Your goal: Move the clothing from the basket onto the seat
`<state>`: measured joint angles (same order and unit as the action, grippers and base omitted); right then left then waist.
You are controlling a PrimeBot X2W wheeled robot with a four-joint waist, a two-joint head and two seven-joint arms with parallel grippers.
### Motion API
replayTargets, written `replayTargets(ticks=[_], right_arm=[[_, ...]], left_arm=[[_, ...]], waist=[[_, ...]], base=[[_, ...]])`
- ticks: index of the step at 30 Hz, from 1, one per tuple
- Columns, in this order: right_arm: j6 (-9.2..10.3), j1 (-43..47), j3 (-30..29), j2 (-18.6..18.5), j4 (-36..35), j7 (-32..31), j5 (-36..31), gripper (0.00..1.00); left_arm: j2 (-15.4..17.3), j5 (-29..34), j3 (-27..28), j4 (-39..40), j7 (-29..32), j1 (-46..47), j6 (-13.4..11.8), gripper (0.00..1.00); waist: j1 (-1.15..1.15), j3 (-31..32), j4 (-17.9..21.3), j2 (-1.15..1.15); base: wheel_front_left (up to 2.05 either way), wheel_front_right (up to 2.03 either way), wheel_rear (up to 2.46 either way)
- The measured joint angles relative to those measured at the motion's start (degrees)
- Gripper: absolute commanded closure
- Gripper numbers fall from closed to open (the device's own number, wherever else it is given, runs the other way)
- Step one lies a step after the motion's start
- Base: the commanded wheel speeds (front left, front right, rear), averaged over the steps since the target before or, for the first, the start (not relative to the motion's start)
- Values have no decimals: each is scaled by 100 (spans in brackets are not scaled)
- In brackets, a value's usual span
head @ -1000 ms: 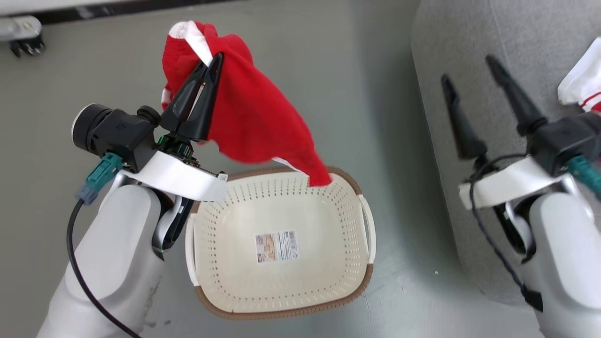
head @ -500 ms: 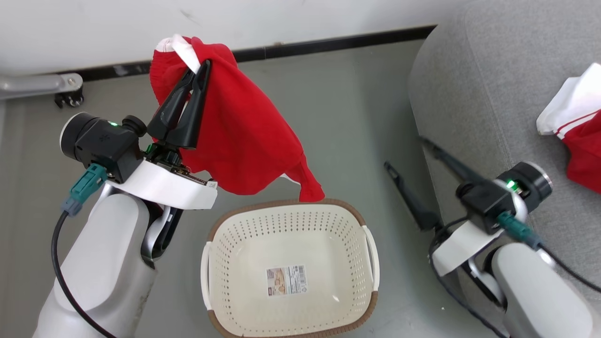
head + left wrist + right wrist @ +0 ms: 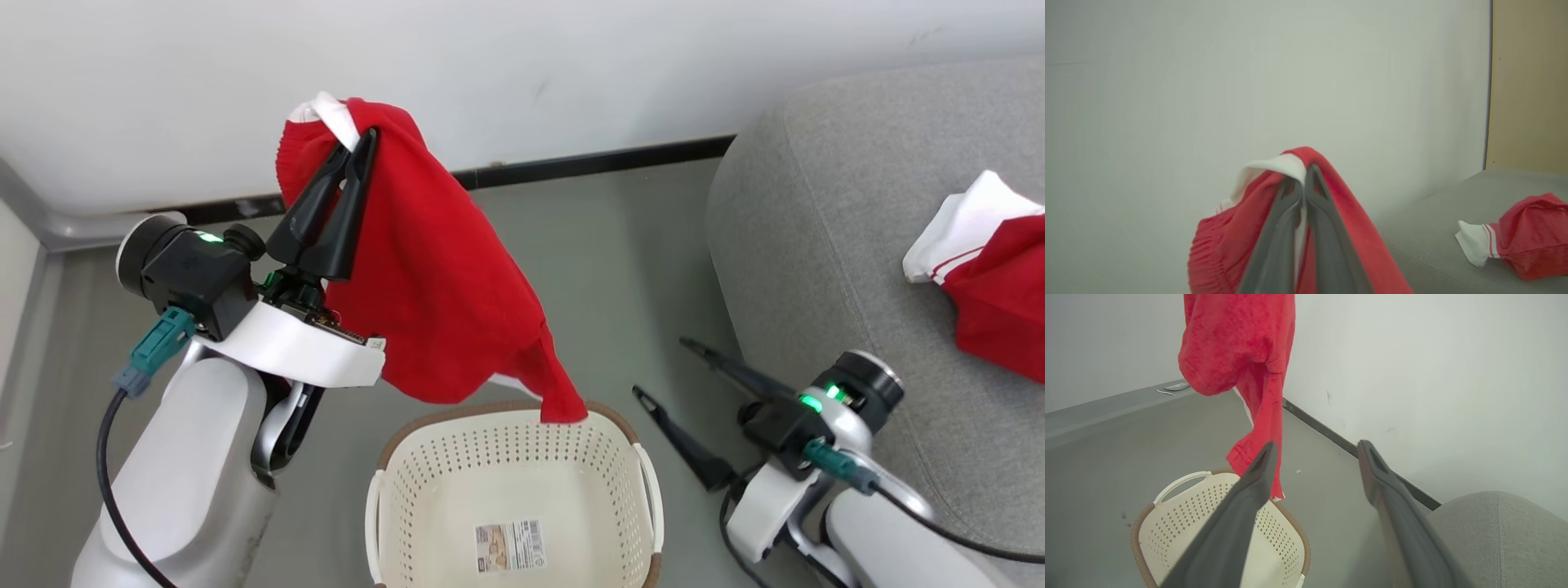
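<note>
Head view: the whole picture has shifted downward over the last second, so a raised camera is inferred, not a move of the basket [image 3: 457,498], which is seen empty but for its sticker [image 3: 510,545]. The left claw [image 3: 363,140] is recorded clamped on the white-trimmed edge of a red garment [image 3: 441,278], held high before the wall [image 3: 571,73]. The garment's tail, earlier seen against the far rim, is judged from the right wrist view to hang just clear above it. The right claw [image 3: 661,367], jaws wide and holding nothing, has been drawn back off the seat [image 3: 816,204] and is found over the floor [image 3: 620,245] between basket and seat. A second garment [image 3: 996,294] lies on the seat. The basket is judged emptied; a handover of the held garment from left claw to right comes next
</note>
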<state>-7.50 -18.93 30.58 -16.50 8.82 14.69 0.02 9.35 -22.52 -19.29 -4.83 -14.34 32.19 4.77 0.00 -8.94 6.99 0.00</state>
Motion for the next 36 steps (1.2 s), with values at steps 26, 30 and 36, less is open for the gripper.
replayTargets(ticks=[26, 30, 36], right_arm=[[0, -404, 1396, 374, 1042, 0, 536, 0], [0, -650, 1406, 414, 1126, 0, 530, 0], [0, -896, 1383, 524, 1417, 0, 465, 0]], left_arm=[[-370, -230, -550, 213, 528, -121, 43, 100], [-398, -267, -598, 264, 603, -121, 43, 100], [-437, -350, -669, 345, 705, -122, 43, 100]], waist=[[0, 957, -290, 0], [0, 1021, -336, 0], [0, 1069, -380, 0]], base=[[0, 0, 0], [0, 0, 0], [0, 0, 0]])
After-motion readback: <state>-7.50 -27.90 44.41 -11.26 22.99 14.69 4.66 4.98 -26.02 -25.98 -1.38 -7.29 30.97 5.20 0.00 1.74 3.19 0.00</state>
